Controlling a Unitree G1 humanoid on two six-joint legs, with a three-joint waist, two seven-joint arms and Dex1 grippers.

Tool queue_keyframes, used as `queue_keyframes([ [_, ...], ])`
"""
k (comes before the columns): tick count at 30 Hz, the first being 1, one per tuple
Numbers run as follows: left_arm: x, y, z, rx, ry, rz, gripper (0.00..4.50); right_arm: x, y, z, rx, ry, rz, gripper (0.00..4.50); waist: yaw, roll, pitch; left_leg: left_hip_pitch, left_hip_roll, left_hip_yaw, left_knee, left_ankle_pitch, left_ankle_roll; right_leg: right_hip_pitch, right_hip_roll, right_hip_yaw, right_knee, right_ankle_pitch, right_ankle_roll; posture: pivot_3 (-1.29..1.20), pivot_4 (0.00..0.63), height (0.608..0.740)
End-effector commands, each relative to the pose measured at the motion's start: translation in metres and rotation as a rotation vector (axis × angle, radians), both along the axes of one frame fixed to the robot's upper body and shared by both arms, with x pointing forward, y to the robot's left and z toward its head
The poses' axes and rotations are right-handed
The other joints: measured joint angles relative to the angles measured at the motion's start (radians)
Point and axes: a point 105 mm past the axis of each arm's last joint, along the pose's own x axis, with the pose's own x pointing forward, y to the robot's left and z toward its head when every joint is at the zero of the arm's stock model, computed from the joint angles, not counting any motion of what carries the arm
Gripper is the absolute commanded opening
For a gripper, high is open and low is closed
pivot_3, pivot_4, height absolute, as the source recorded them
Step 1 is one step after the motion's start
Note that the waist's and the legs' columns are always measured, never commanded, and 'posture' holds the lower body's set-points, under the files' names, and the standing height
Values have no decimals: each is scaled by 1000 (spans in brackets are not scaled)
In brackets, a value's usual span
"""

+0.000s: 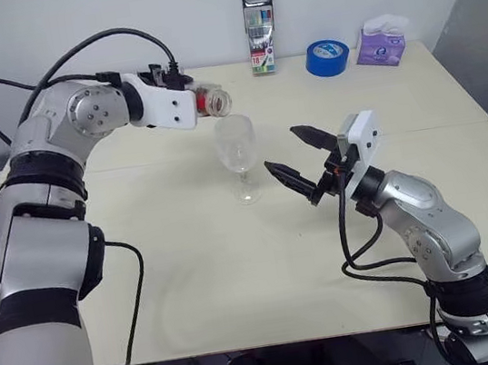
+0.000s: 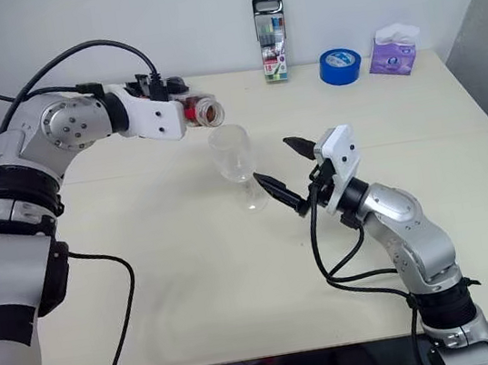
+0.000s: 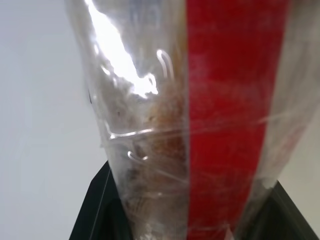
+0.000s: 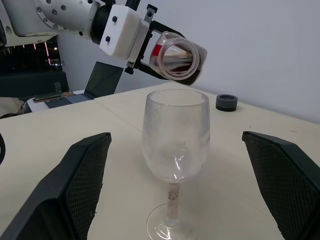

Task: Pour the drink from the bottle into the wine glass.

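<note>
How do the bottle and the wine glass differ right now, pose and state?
Pose: the bottle is tipped over on its side, uncapped mouth above the rim; the wine glass stands upright on the table.
Support: the bottle is gripped in the left hand; the wine glass is free, just beyond the fingertips of the open right hand.
Contents: the bottle holds some dark drink; the wine glass looks empty.
Shared: both are clear.

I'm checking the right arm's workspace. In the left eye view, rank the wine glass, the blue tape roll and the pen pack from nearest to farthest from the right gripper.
1. wine glass, just left of the open right gripper.
2. blue tape roll, at the table's far edge.
3. pen pack, upright by the wall, slightly farther.
</note>
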Motion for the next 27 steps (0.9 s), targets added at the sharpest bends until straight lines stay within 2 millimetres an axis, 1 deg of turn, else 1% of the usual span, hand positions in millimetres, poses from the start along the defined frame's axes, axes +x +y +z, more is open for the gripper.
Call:
queue_keyframes([
  [1,-4,-1,27,18,-94,-20,1722,-5,-1,9,12,-47,3,4500,0,0,0,0,0,0,0,0,0,0,0,0,0,0,0,0,150,740],
  [9,-4,-1,31,57,-125,-20,1722,-7,-4,6,6,-43,-1,4500,0,0,0,0,0,0,0,0,0,0,0,0,0,0,0,0,150,740],
  [27,-2,1,42,129,-189,-5,1722,-9,-3,5,9,-40,2,4500,0,0,0,0,0,1,0,0,0,-1,0,0,2,0,0,0,150,740],
])
